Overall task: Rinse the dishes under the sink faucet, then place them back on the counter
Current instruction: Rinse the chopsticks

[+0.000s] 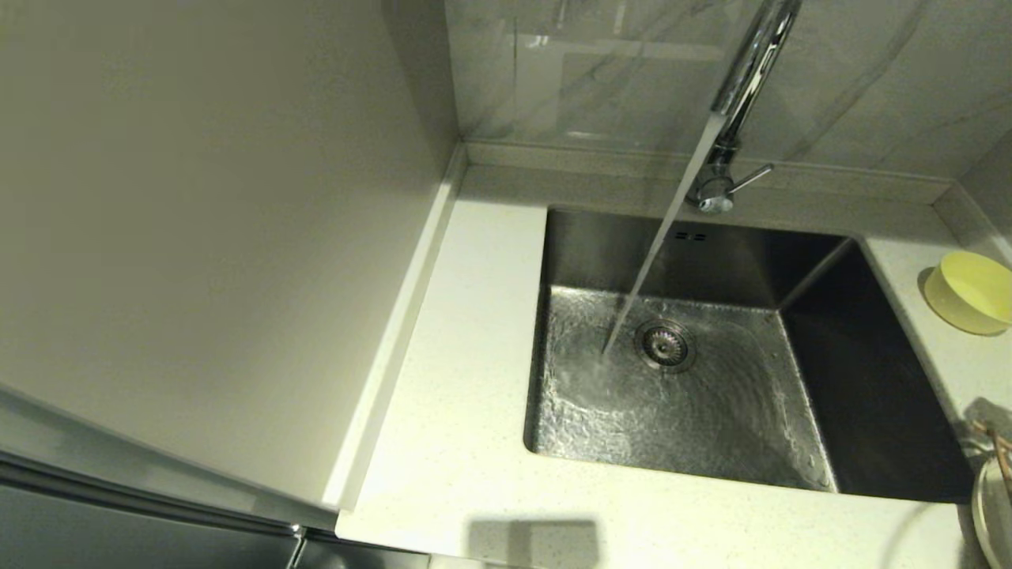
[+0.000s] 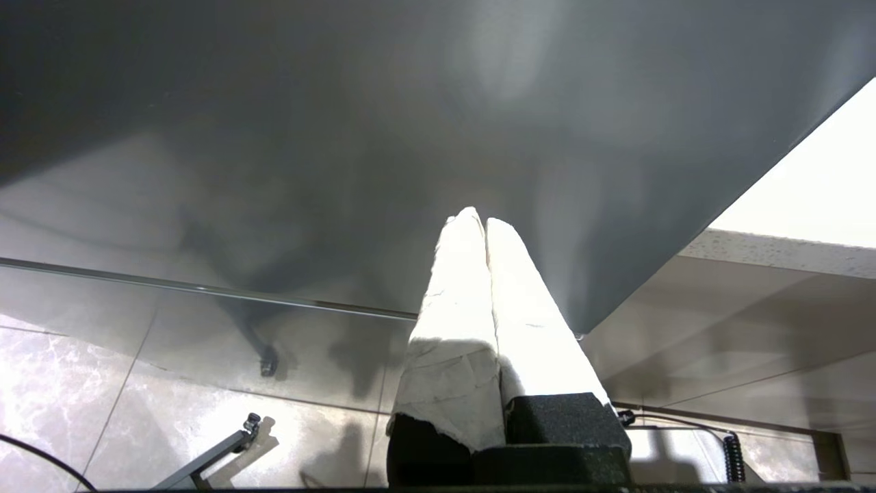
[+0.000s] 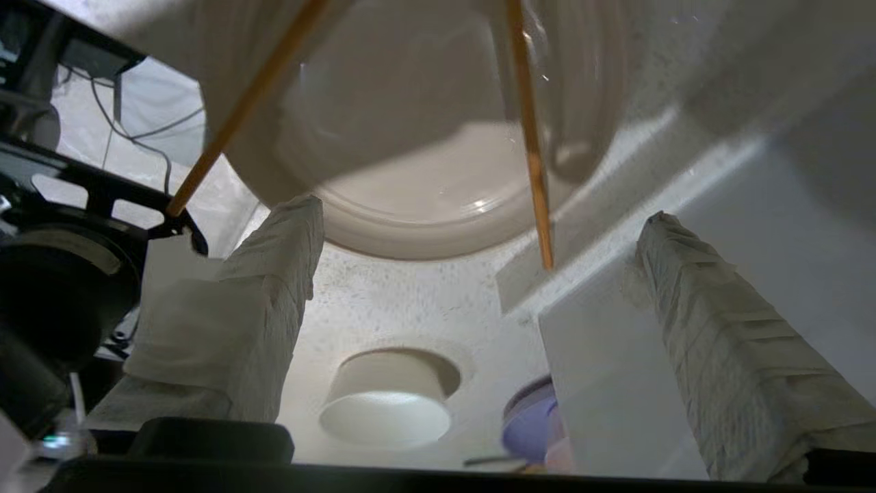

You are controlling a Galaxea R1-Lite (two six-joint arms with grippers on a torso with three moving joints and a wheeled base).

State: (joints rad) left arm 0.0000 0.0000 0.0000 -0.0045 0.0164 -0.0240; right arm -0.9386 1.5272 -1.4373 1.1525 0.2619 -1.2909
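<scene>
Water (image 1: 656,253) runs from the chrome faucet (image 1: 743,87) into the steel sink (image 1: 711,411), which holds no dishes. The yellow-green bowl (image 1: 972,292) stands on the counter (image 1: 458,356) right of the sink and a different, white bowl (image 3: 387,397) shows in the right wrist view. The cream plate (image 1: 992,506) sits at the right edge with the chopsticks (image 1: 1000,450) on it. My right gripper (image 3: 479,213) is open just short of the plate (image 3: 410,137), holding nothing; the chopsticks (image 3: 530,150) lie across the plate. My left gripper (image 2: 477,219) is shut and empty, parked low beside a dark cabinet front.
A grey-veined marble wall (image 1: 601,71) backs the counter and a tall plain panel (image 1: 221,237) stands on the left. A white upright panel (image 3: 616,383) and a purple object (image 3: 534,424) lie near the white bowl. Neither arm shows in the head view.
</scene>
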